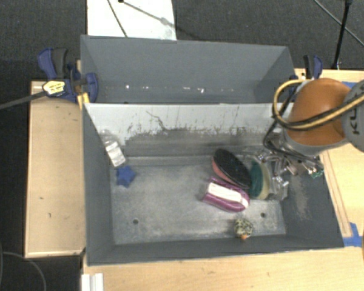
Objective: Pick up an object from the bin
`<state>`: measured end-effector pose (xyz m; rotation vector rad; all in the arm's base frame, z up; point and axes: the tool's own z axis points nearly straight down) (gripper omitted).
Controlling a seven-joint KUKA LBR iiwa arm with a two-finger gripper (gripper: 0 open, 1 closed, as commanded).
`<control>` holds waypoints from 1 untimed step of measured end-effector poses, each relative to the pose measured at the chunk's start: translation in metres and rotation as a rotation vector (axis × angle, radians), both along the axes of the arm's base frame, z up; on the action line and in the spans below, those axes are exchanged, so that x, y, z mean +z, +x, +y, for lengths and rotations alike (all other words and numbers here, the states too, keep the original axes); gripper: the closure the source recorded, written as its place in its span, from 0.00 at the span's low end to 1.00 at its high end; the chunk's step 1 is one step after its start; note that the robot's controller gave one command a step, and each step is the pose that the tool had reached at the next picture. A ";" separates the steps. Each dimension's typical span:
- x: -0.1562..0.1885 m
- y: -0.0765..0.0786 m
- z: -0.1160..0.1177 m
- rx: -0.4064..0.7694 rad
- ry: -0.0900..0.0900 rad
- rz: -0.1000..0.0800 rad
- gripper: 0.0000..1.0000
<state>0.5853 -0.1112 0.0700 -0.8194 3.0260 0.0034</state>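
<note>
Green-and-tan pad [258, 177]: on edge, right of bin [101, 211], between black oval object [232, 167] and gripper [278, 177].
Gripper: just beside pad; spread or pressed, cannot tell.
Grasp: straddle pad's thin edge, clear of black oval object.

grey bin [170, 214] | blue block [125, 176] | black brush [232, 166] | purple-white pack [225, 197] | speckled ball [244, 227]

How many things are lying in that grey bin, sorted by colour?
black oval thing: 1
purple-and-white thing: 1
green thing: 1
blue scrap: 1
silvery wrapper: 1
speckled lump: 1
Total: 6
</note>
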 end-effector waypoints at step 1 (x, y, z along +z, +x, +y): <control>0.003 0.002 0.000 0.001 -0.001 -0.004 1.00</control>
